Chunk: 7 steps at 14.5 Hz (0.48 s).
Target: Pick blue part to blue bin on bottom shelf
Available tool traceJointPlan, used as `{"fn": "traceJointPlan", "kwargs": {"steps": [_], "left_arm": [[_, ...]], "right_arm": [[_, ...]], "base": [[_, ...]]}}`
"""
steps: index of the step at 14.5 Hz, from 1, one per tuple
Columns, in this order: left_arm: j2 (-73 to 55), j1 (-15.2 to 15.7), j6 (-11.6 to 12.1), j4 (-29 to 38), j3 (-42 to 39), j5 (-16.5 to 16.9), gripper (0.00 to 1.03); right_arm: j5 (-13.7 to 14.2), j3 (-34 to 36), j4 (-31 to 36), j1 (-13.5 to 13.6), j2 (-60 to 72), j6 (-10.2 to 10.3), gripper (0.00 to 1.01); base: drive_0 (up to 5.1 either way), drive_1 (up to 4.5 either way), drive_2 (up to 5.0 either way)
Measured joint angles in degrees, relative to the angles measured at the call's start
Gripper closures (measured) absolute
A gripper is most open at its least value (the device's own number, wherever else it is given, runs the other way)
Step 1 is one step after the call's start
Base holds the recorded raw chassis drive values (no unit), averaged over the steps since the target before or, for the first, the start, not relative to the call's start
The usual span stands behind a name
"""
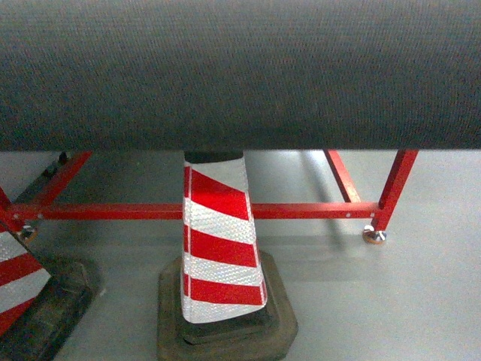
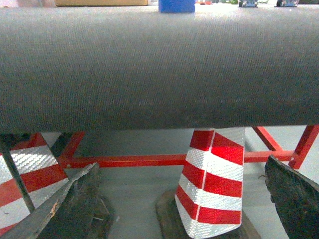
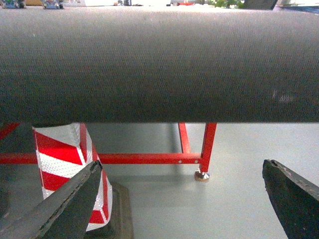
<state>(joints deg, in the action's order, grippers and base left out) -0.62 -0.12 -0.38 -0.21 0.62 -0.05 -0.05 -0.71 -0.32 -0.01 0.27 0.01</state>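
Both grippers: our left gripper (image 2: 174, 199) and right gripper (image 3: 184, 199) hang with jaws spread wide and nothing between them, each seen only in its own wrist view.

Level: we sit low, below the front edge of a dark worktop (image 1: 240, 75) that fills the upper half of every view.

Below it: a red frame (image 1: 301, 210), a striped cone (image 1: 218, 241) at centre and a second cone (image 1: 15, 278) at the left.

Blue thing: a blue block (image 2: 176, 5) shows short of the far edge of the worktop in the left wrist view, only its lower part in frame. We cannot tell whether it is the part or the bin.

Relative to the hands: it lies well above and beyond the left gripper, partway across the worktop; the right wrist view does not show it.

Bottom shelf: not in view, so we cannot place the goal.

Risk, collision: raising either arm straight up could, we judge, strike the front edge of the worktop, which hangs close over both grippers.

Risk, floor: driving forward could hit the centre cone or the frame.

Risk, wrong pick: reaching before we see the blue thing whole could mean grasping the wrong object.
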Motion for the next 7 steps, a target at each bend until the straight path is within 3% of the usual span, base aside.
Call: {"fn": "traceJointPlan", "kwargs": {"steps": [7], "left_arm": [[0.0, 0.0, 0.35, 0.0, 0.0, -0.02, 0.05]], "right_arm": [[0.02, 0.0, 0.02, 0.0, 0.0, 0.0, 0.03]], "base": [[0.0, 0.0, 0.0]]}}
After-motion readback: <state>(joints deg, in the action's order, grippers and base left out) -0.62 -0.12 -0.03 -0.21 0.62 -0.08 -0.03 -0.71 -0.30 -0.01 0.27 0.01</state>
